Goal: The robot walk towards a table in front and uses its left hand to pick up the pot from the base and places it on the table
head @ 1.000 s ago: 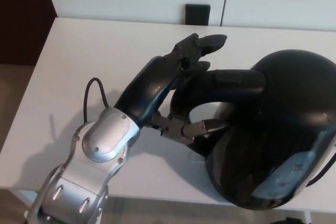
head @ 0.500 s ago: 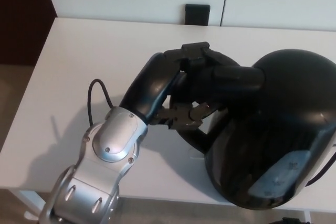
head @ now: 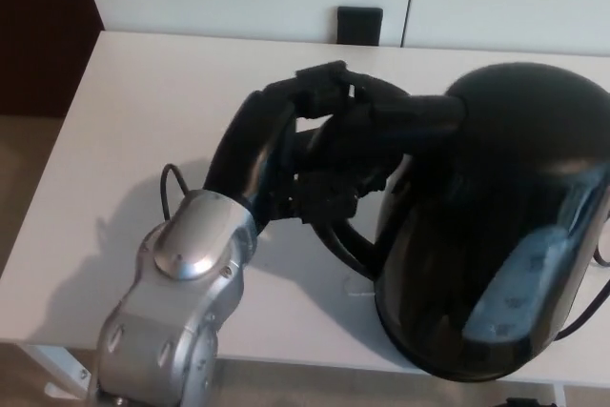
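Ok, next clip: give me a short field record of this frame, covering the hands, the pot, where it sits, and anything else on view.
left hand: shut round the handle of the pot
right hand: not in view
pot: black, glossy, upright, at the near right of the table
base: hidden under the pot, cannot tell
pot lifted or resting: cannot tell from this view
table: white, bare on the left side
other: small black object past the table's far edge
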### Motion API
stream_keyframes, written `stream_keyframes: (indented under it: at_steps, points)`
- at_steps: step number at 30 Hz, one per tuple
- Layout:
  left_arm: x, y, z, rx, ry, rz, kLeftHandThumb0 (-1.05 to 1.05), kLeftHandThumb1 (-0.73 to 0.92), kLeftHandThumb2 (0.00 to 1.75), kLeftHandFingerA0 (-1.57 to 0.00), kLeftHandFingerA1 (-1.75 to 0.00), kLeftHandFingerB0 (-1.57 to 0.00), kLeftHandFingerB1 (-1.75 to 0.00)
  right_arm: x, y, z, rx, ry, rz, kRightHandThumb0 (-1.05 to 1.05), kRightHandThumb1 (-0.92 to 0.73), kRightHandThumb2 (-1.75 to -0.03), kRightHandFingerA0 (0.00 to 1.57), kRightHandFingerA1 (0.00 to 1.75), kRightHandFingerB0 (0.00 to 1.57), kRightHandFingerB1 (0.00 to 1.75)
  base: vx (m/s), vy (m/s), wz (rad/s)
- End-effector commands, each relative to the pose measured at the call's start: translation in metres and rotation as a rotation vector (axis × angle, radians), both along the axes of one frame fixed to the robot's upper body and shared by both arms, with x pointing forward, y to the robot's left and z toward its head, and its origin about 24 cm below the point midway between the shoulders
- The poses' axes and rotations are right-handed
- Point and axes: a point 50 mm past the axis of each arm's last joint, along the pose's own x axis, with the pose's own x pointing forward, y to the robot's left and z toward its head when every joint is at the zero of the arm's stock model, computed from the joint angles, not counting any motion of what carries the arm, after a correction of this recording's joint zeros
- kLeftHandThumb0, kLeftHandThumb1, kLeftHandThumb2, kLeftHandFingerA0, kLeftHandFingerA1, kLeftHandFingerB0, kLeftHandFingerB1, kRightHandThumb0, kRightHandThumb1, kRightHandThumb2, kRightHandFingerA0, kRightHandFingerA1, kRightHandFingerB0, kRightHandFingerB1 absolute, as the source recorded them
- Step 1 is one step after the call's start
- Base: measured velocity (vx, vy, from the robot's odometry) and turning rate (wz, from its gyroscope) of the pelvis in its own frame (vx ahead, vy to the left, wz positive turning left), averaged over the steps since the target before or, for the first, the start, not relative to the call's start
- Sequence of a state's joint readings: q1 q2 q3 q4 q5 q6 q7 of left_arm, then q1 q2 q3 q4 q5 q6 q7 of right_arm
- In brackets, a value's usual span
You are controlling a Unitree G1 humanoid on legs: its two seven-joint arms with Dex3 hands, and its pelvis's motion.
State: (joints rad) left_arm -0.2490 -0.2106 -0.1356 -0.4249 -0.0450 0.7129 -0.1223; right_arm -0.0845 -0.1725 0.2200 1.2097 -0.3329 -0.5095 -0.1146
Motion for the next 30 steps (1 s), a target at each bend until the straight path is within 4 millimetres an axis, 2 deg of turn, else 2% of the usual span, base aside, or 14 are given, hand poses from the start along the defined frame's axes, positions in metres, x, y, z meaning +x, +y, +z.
stream_keyframes:
  at_steps: [1, 5, 8, 9, 12, 13, 16, 18, 21, 22, 24, 27, 28, 30]
  points:
    - [-0.004, -0.015, 0.034, -0.34, 0.072, -0.122, -0.08, 0.77, 0.69, -0.95, -1.4, -0.84, -0.93, -0.002, -0.008, 0.001, -0.029, 0.007, 0.005, -0.5, -0.58, -0.59, 0.8, 0.5, 0.7, 0.41, 0.0, 0.0, 0.0]
    - [-0.002, -0.014, 0.062, -0.408, -0.006, -0.162, -0.13, 0.79, 0.69, -0.97, -1.41, -0.85, -0.93, -0.002, -0.008, 0.001, -0.019, 0.013, 0.006, -0.5, -0.58, -0.59, 0.8, 0.48, 0.69, 0.41, 0.0, 0.0, 0.0]
    - [0.001, -0.011, 0.075, -0.423, -0.03, -0.17, -0.16, 0.77, 0.7, -0.99, -1.38, -0.89, -0.87, -0.003, -0.007, 0.0, -0.02, 0.012, 0.007, -0.5, -0.58, -0.59, 0.8, 0.47, 0.69, 0.41, 0.0, 0.0, 0.0]
    - [0.004, -0.009, 0.087, -0.439, -0.05, -0.166, -0.19, 0.79, 0.7, -1.02, -1.35, -0.89, -0.89, -0.003, -0.008, 0.001, -0.02, 0.009, 0.009, -0.5, -0.57, -0.59, 0.8, 0.48, 0.7, 0.41, 0.0, 0.0, 0.0]
    - [0.006, -0.004, 0.102, -0.48, -0.084, -0.169, -0.19, 0.83, 0.7, -1.01, -1.36, -0.88, -0.87, -0.002, -0.007, 0.001, -0.026, 0.005, 0.022, -0.5, -0.58, -0.59, 0.8, 0.47, 0.69, 0.41, 0.0, 0.0, 0.0]
    - [0.008, 0.004, 0.111, -0.484, -0.122, -0.179, -0.2, 0.84, 0.67, -1.01, -1.36, -0.87, -0.85, -0.001, -0.007, 0.002, -0.023, 0.002, 0.022, -0.51, -0.58, -0.59, 0.79, 0.47, 0.69, 0.41, 0.0, 0.0, 0.0]
    - [0.009, 0.014, 0.117, -0.492, -0.148, -0.174, -0.18, 0.84, 0.7, -0.98, -1.39, -0.85, -0.89, -0.001, -0.008, 0.001, -0.026, 0.008, 0.021, -0.5, -0.58, -0.59, 0.8, 0.48, 0.69, 0.41, 0.0, 0.0, 0.0]
    - [0.007, 0.027, 0.122, -0.405, -0.23, -0.083, -0.17, 0.81, 0.7, -1.04, -1.39, -0.85, -0.95, -0.001, -0.008, 0.002, -0.028, 0.009, 0.018, -0.5, -0.58, -0.59, 0.81, 0.47, 0.7, 0.41, 0.0, 0.0, 0.0]
    - [0.004, 0.036, 0.126, -0.292, -0.331, -0.009, -0.14, 0.82, 0.72, -1.01, -1.41, -0.82, -0.99, -0.001, -0.008, 0.002, -0.031, 0.005, 0.022, -0.5, -0.58, -0.59, 0.81, 0.47, 0.7, 0.41, 0.0, 0.0, 0.02]
    - [0.002, 0.045, 0.126, -0.156, -0.428, 0.073, -0.15, 0.82, 0.71, -1.01, -1.42, -0.81, -1.01, -0.002, -0.008, 0.001, -0.039, 0.007, 0.027, -0.5, -0.59, -0.59, 0.79, 0.46, 0.7, 0.41, 0.0, 0.0, 0.0]
    - [0.001, 0.054, 0.123, -0.044, -0.503, 0.145, -0.15, 0.82, 0.7, -1.01, -1.38, -0.8, -1.01, -0.002, -0.007, 0.001, -0.036, 0.002, 0.026, -0.49, -0.58, -0.59, 0.8, 0.47, 0.7, 0.41, 0.0, 0.0, 0.0]
    - [0.0, 0.065, 0.12, 0.055, -0.555, 0.188, -0.15, 0.83, 0.7, -1.03, -1.36, -0.77, -1.01, -0.002, -0.007, 0.001, -0.024, 0.002, 0.025, -0.48, -0.58, -0.59, 0.81, 0.48, 0.7, 0.41, 0.0, 0.0, 0.0]
    - [-0.001, 0.075, 0.118, 0.18, -0.599, 0.253, -0.16, 0.84, 0.66, -1.07, -1.33, -0.74, -1.05, -0.002, -0.007, 0.001, -0.027, 0.007, 0.025, -0.49, -0.58, -0.59, 0.82, 0.48, 0.71, 0.41, 0.0, 0.0, 0.0]
    - [-0.002, 0.08, 0.117, 0.267, -0.635, 0.292, -0.15, 0.84, 0.66, -1.09, -1.35, -0.74, -1.09, -0.002, -0.007, 0.001, -0.028, 0.006, 0.025, -0.48, -0.57, -0.59, 0.81, 0.47, 0.71, 0.41, 0.0, 0.0, 0.0]
